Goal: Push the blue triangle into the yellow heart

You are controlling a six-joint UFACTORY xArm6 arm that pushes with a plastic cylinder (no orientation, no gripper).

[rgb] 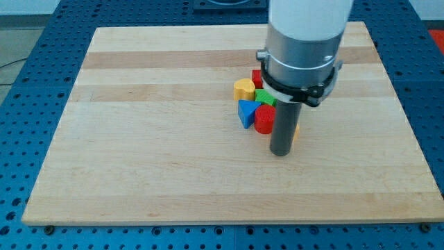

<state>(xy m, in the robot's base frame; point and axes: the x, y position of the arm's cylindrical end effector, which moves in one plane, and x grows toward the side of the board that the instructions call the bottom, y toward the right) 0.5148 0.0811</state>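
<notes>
The blue triangle (246, 112) lies on the wooden board (152, 132), just below the yellow heart (243, 89) and touching it or nearly so. My tip (280, 152) rests on the board to the lower right of the cluster, a short way right of and below the blue triangle. A red round block (264, 119) sits between the triangle and the rod. The arm's white body hides part of the cluster.
A green block (264, 96) and another red block (256, 76) crowd right of the yellow heart. A sliver of an orange-yellow block (296, 130) shows behind the rod. The board lies on a blue perforated table (41, 55).
</notes>
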